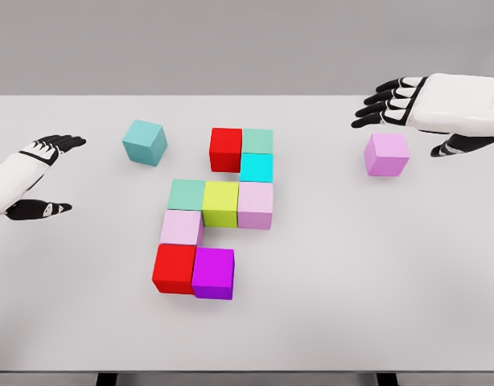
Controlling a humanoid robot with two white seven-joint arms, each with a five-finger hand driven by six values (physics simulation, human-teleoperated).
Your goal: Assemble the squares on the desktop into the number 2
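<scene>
- Nine cubes sit packed together near the middle of the white table (327,305), with each cube touching its neighbours.
- Top row: a red cube (226,149) with a pale green cube (257,141) on its right; a cyan cube (256,167) sits directly below the green one.
- Middle row, left to right: a sea-green cube (187,194), a yellow-green cube (220,203) and a pale pink cube (255,205), the last under the cyan one.
- A light pink cube (181,227) sits under the sea-green one, at the left.
- Bottom row: a second red cube (174,268) with a purple cube (212,273) on its right.
- Two cubes lie apart from the group: a teal cube (144,141) to the upper left, turned at an angle, and a lilac cube (386,154) well off to the right.
- The right hand (420,108) hovers just above and behind the lilac cube, fingers stretched out toward the left and thumb down on the cube's right side; it grasps nothing.
- The left hand (34,181) rests at the table's left edge, fingers extended and thumb apart, empty, near the teal cube without touching it.
</scene>
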